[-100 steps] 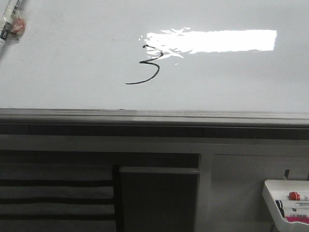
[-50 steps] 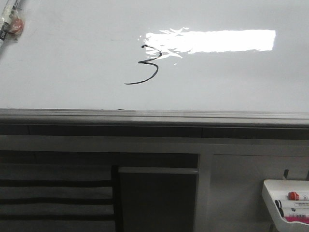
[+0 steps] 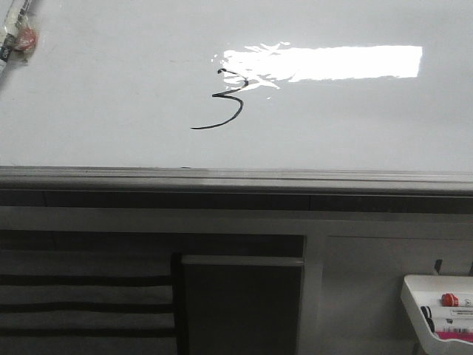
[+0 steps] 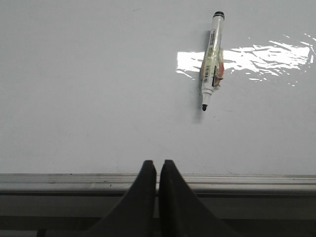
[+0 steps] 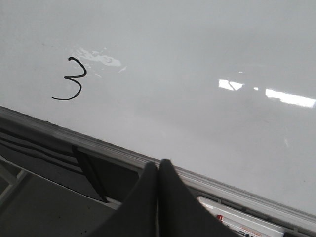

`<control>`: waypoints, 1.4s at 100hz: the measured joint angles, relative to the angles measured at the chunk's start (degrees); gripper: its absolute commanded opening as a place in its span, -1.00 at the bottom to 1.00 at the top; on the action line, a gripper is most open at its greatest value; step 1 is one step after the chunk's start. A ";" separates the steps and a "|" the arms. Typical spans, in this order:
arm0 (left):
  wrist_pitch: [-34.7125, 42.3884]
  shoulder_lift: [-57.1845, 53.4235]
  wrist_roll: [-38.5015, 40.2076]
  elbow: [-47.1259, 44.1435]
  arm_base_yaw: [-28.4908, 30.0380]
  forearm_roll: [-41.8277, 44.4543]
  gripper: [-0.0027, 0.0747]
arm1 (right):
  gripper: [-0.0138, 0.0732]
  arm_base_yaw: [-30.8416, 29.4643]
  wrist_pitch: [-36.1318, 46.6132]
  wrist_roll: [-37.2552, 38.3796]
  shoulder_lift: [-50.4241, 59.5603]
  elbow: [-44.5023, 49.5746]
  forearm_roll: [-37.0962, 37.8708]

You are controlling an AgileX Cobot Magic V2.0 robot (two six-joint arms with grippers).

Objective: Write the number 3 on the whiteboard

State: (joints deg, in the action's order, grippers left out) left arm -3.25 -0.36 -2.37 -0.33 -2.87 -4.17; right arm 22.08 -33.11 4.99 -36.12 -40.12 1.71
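I read one clear sign: a black hand-drawn 3 (image 3: 222, 100) on the whiteboard (image 3: 111, 111), slanted, just beside the bright glare. The marker (image 4: 211, 59) lying on the board carries a printed label and a barcode, too small for me to read. The tray pens' labels are likewise illegible.

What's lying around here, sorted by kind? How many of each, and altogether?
Whiteboard: 1
Drawn number 3: 1
Loose marker on the board: 1
White tray of markers: 1
Markers visible in the tray: at least 2
Grippers: 2, left gripper and right gripper
Total: at least 8
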 measured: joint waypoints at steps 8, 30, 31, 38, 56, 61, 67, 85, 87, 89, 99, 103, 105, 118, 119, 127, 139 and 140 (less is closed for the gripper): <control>0.00 0.00 0.00 0.00 0.00 0.00 -0.98 | -0.86 0.00 0.00 0.00 0.00 0.00 0.00; 0.00 0.00 0.00 0.00 0.00 0.02 -0.98 | -0.86 -5.91 4.62 0.00 5.98 4.56 0.10; 0.00 0.00 0.00 0.00 0.00 0.02 -0.98 | -0.86 -6.75 5.41 0.00 6.71 5.29 0.10; 0.00 0.00 0.00 0.00 0.00 0.02 -0.98 | -0.86 -10.85 9.46 0.00 10.65 9.73 -0.43; 0.00 0.00 0.00 0.00 0.00 0.02 -0.98 | -0.86 -17.92 21.21 0.00 23.46 24.19 -1.06; 0.00 0.00 0.00 0.00 0.00 0.02 -0.98 | -0.86 -18.77 23.73 0.00 27.96 28.35 -1.17; 0.00 0.00 0.00 0.00 0.00 0.02 -0.98 | -0.86 -19.20 26.03 0.00 32.02 33.16 -1.17; 0.12 0.00 0.00 0.00 0.00 0.02 -0.98 | -0.86 -19.32 32.43 0.00 36.56 41.22 -1.36; 0.12 0.00 0.00 0.00 0.00 0.02 -0.98 | -0.86 -19.32 32.75 0.00 36.66 41.22 -1.36; 0.12 0.00 0.00 0.00 0.00 0.02 -0.98 | -0.86 -19.32 33.42 0.00 36.66 41.22 -1.36; 0.12 0.00 0.00 0.00 0.00 0.02 -0.98 | -0.86 -19.32 35.41 0.00 36.66 41.22 -1.36; 0.12 0.00 0.00 0.00 0.00 0.02 -0.98 | -0.86 -19.32 35.69 0.00 36.66 41.22 -1.36; 0.12 0.00 0.00 0.00 0.00 0.02 -0.98 | -0.86 -19.32 35.67 0.00 36.66 41.22 -1.36; 0.12 0.00 0.00 0.00 0.00 0.02 -0.98 | -0.86 -19.32 35.80 0.00 36.66 41.22 -1.36; 0.12 0.00 0.00 0.00 0.00 0.02 -0.98 | -0.86 -19.32 35.80 0.00 36.66 41.22 -1.36; 0.12 0.00 0.00 0.00 0.00 0.02 -0.98 | -0.86 -19.32 35.43 0.00 36.66 41.22 -1.36; 0.12 0.00 0.00 0.00 0.00 0.02 -0.98 | -0.86 -19.32 34.33 0.00 36.66 41.22 -1.36; 0.12 0.00 0.00 0.00 0.00 0.02 -0.98 | -0.86 -19.32 34.33 0.00 36.66 41.22 -1.36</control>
State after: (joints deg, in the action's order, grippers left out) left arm -3.13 -0.36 -2.37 -0.33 -2.87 -4.16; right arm 2.76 1.22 4.99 0.54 1.10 0.35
